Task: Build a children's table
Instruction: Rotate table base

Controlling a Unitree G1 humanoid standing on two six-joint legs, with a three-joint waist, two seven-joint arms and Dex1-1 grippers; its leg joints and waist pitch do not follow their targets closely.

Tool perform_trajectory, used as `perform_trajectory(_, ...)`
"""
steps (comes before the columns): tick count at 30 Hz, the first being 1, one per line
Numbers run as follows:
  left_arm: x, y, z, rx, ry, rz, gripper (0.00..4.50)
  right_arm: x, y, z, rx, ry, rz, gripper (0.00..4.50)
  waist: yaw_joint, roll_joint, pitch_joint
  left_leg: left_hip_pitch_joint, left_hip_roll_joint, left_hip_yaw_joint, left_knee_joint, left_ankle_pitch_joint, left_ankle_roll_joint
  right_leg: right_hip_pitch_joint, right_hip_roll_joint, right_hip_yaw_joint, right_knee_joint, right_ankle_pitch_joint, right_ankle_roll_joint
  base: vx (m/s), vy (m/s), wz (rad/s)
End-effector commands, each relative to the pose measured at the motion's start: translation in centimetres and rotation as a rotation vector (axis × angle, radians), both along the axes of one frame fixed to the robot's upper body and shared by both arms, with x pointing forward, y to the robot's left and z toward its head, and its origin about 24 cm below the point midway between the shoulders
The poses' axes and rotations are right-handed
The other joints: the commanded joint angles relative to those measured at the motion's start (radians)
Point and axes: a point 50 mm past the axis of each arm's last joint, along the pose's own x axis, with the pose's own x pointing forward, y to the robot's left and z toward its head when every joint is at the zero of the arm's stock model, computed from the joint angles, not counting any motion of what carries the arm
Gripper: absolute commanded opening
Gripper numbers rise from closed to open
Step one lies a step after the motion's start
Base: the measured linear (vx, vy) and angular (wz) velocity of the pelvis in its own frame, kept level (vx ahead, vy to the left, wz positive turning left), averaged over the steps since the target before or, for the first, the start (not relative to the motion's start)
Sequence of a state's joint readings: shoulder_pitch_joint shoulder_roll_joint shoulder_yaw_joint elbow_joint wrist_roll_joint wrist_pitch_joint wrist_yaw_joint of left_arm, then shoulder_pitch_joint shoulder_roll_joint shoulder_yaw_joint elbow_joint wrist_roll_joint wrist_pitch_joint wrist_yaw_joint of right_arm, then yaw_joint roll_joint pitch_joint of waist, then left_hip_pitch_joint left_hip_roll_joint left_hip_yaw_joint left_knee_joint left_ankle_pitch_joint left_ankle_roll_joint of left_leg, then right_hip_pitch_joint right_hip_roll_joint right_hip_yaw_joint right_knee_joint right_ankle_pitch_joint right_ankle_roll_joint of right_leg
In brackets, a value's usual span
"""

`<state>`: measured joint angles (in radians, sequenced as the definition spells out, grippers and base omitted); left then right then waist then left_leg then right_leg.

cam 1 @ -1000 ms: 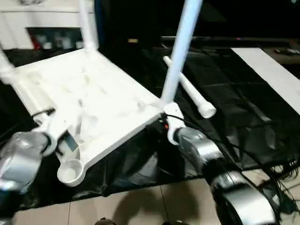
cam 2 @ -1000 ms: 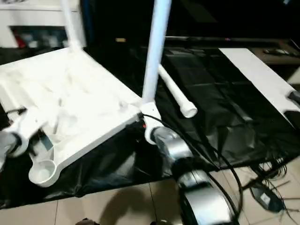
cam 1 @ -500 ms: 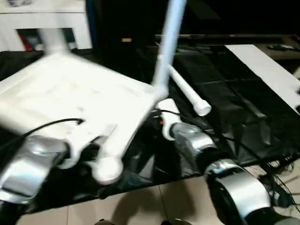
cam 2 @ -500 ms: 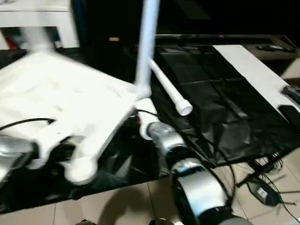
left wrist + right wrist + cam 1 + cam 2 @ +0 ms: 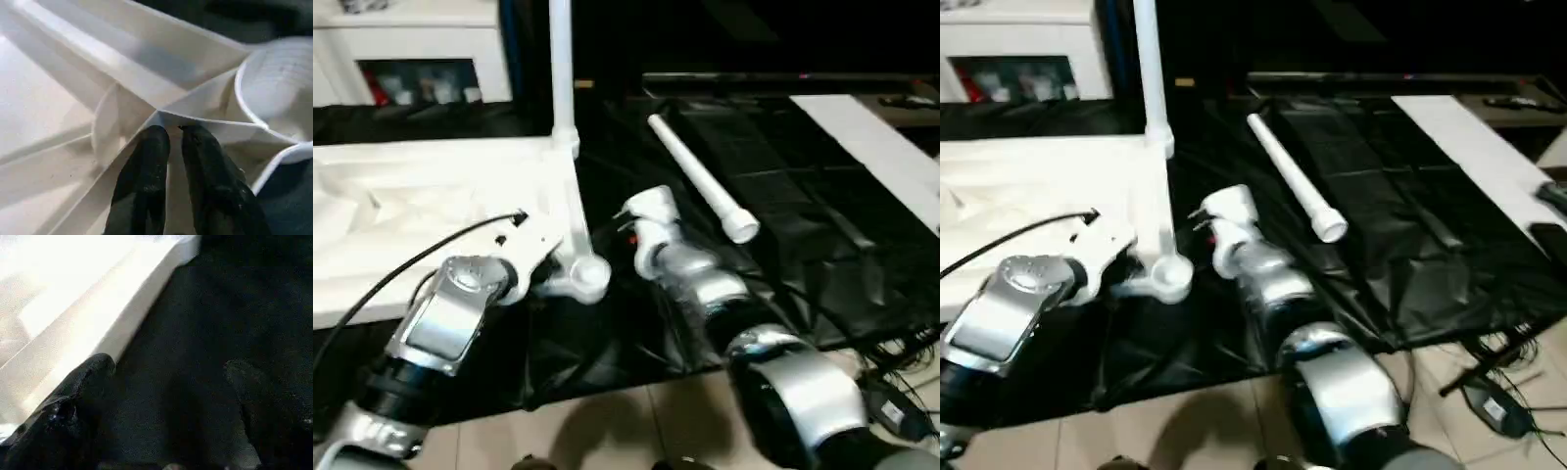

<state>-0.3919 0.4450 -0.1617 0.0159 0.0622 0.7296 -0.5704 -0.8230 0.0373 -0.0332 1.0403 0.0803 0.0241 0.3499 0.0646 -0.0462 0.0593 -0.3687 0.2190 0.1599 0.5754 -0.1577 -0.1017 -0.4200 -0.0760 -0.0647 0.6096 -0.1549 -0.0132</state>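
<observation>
Black sheeting (image 5: 783,196) covers our work surface, tiled floor (image 5: 636,431) below; our left gripper (image 5: 169,134) pinches a tabletop (image 5: 431,196) rib, right gripper (image 5: 166,382) spread apart.

The ribbed plastic rectangular tabletop (image 5: 431,211) is white all over, as are the upright cylindrical tube leg (image 5: 561,69) set in its corner and the loose tube leg (image 5: 700,186) lying on the glossy black sheet (image 5: 803,225). Both forearms (image 5: 450,313) are silver with black bands, and the left end effector (image 5: 168,142) has matte black fingers (image 5: 146,166). The floor tiles (image 5: 607,431) are pale beige with dark joints.
</observation>
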Motion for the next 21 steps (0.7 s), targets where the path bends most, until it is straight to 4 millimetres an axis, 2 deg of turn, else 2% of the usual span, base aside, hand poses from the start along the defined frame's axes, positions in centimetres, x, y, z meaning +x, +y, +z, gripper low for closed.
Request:
perform_trajectory(1,0.2,0.3,1.8,-0.087,-0.111,0.054,1.17,-0.1,-1.3,0.7,0.035,-0.045,-0.027,4.31,0.000,0.037,-0.075,0.011,-0.002,0.010,-0.064,-0.286,-0.033,0.054,-0.036,0.034,-0.057,-0.173,-0.188,0.000,0.000,0.00)
perform_trajectory(2,-0.1,0.4,1.8,-0.167,-0.152,0.113,1.22,-0.7,-2.3,1.0,0.031,-0.082,-0.045,4.41,0.000,0.037,-0.072,0.009,-0.003,0.012,-0.064,-0.283,-0.029,0.057,-0.036,0.036,-0.062,-0.168,-0.184,0.000,0.000,0.00)
perform_trajectory(3,-0.6,0.5,1.7,-0.257,-0.205,0.185,1.22,-1.9,-3.6,1.2,0.021,-0.115,-0.072,4.41,0.003,0.030,-0.071,0.006,0.000,0.009,-0.063,-0.253,-0.024,0.063,-0.035,0.036,-0.062,-0.134,-0.175,0.000,0.000,0.00)
perform_trajectory(4,-0.6,0.5,1.7,-0.257,-0.205,0.185,1.38,-1.9,-3.6,1.2,0.021,-0.115,-0.072,4.49,0.007,0.030,-0.071,0.005,0.001,0.009,-0.064,-0.242,-0.019,0.067,-0.035,0.036,-0.063,-0.122,-0.169,0.000,0.000,0.00)
perform_trajectory(5,-0.9,0.7,1.8,-0.288,-0.273,0.235,1.49,-2.6,-4.3,1.1,0.019,-0.131,-0.091,4.50,0.003,0.026,-0.078,0.006,-0.003,0.011,-0.064,-0.255,-0.010,0.064,-0.034,0.034,-0.064,-0.153,-0.168,0.000,0.000,0.00)
perform_trajectory(7,-1.7,0.8,1.5,-0.325,-0.325,0.315,1.56,-3.8,-5.3,0.8,-0.013,-0.151,-0.102,4.50,-0.001,0.025,-0.071,0.002,-0.003,0.010,-0.067,-0.282,-0.007,0.063,-0.032,0.033,-0.075,-0.207,-0.152,0.000,0.000,0.00)
perform_trajectory(8,-1.8,0.8,1.5,-0.326,-0.325,0.322,1.60,-3.8,-5.4,0.8,-0.016,-0.151,-0.102,4.50,-0.006,0.024,-0.064,-0.065,-0.018,-0.033,-0.098,-0.298,0.076,0.112,-0.054,-0.029,-0.069,-0.287,-0.112,0.000,0.000,0.00)
perform_trajectory(9,-2.2,0.7,1.4,-0.337,-0.342,0.356,1.60,-4.4,-5.6,0.6,-0.018,-0.155,-0.099,4.50,-0.009,0.035,-0.069,-0.041,-0.023,-0.048,-0.078,-0.331,0.113,0.090,-0.066,-0.042,-0.091,-0.344,-0.129,-0.029,-0.020,0.43)
perform_trajectory(10,-2.2,0.7,1.4,-0.337,-0.342,0.356,1.85,-4.4,-5.6,0.6,-0.018,-0.155,-0.099,4.50,-0.009,0.035,-0.069,-0.041,-0.023,-0.048,-0.078,-0.331,0.113,0.090,-0.066,-0.042,-0.091,-0.344,-0.129,-0.029,-0.020,0.43)
perform_trajectory(11,-2.3,0.7,1.5,-0.337,-0.374,0.373,1.93,-4.6,-5.7,0.6,-0.012,-0.154,-0.101,4.50,-0.023,0.051,-0.066,-0.050,-0.003,-0.088,-0.084,-0.378,0.092,0.099,-0.053,-0.074,-0.083,-0.313,-0.170,-0.021,-0.047,0.54)
perform_trajectory(12,-2.4,0.6,1.8,-0.354,-0.406,0.388,1.96,-4.8,-5.7,0.7,-0.005,-0.152,-0.103,4.50,-0.041,0.060,-0.060,-0.057,0.027,-0.140,-0.110,-0.477,0.071,0.099,-0.029,-0.085,-0.049,-0.274,-0.184,-0.019,-0.099,0.45)
perform_trajectory(13,-2.5,0.5,2.0,-0.361,-0.421,0.391,1.98,-4.9,-5.6,0.8,-0.001,-0.153,-0.102,4.50,-0.043,0.067,-0.060,-0.047,0.043,-0.174,-0.128,-0.520,0.069,0.097,-0.014,-0.087,-0.024,-0.249,-0.198,-0.019,-0.099,0.45)
perform_trajectory(14,-2.3,0.5,2.1,-0.363,-0.429,0.412,2.17,-5.1,-5.6,1.3,0.020,-0.150,-0.114,4.50,-0.046,0.074,-0.060,-0.026,0.057,-0.208,-0.138,-0.539,0.078,0.083,-0.003,-0.083,-0.001,-0.225,-0.228,0.003,-0.128,0.51)
perform_trajectory(15,-2.1,0.6,2.1,-0.355,-0.426,0.439,2.30,-5.3,-5.6,1.9,0.040,-0.151,-0.125,4.50,-0.044,0.066,-0.044,-0.040,0.013,-0.215,-0.130,-0.556,0.116,0.078,-0.010,-0.053,0.008,-0.233,-0.292,0.002,-0.135,0.63)
perform_trajectory(16,-1.9,0.9,2.1,-0.339,-0.420,0.459,2.38,-5.3,-5.6,2.0,0.043,-0.151,-0.132,4.50,-0.029,0.043,-0.039,-0.008,-0.019,-0.111,-0.040,-0.544,0.028,0.038,-0.063,-0.010,-0.092,-0.428,-0.249,0.002,-0.135,0.63)
perform_trajectory(17,-1.8,1.0,2.1,-0.336,-0.424,0.466,2.38,-5.3,-5.6,2.1,0.045,-0.152,-0.136,4.50,-0.008,-0.001,-0.006,0.081,-0.085,-0.041,0.124,-0.360,0.007,-0.043,-0.135,-0.036,-0.232,-0.971,-0.079,-0.048,-0.123,0.56)
perform_trajectory(18,-1.7,1.2,2.2,-0.334,-0.443,0.483,2.43,-5.4,-5.7,2.4,0.055,-0.155,-0.148,4.50,-0.008,-0.001,-0.006,0.081,-0.085,-0.041,0.124,-0.360,0.007,-0.043,-0.135,-0.036,-0.232,-0.971,-0.079,-0.021,-0.073,0.11)
perform_trajectory(19,-1.7,1.2,2.3,-0.339,-0.448,0.485,2.52,-5.4,-5.8,2.5,0.059,-0.154,-0.153,4.50,0.023,-0.008,-0.019,0.005,-0.051,-0.037,0.099,-0.204,0.039,0.054,-0.185,0.040,-0.208,-1.096,0.050,-0.021,-0.073,0.11)
perform_trajectory(20,-1.7,1.3,2.4,-0.347,-0.456,0.489,2.62,-5.5,-5.8,2.5,0.065,-0.153,-0.161,4.50,0.067,-0.008,-0.043,-0.031,-0.025,-0.053,0.070,-0.191,0.097,0.119,-0.237,0.112,-0.153,-0.966,0.087,0.000,0.000,0.00)
perform_trajectory(21,-1.8,1.2,2.3,-0.346,-0.455,0.483,2.73,-5.6,-5.9,2.6,0.067,-0.152,-0.164,4.50,0.082,-0.015,-0.064,-0.031,-0.024,-0.071,0.095,-0.172,0.148,0.124,-0.268,0.168,-0.136,-0.746,-0.007,0.000,0.000,0.00)
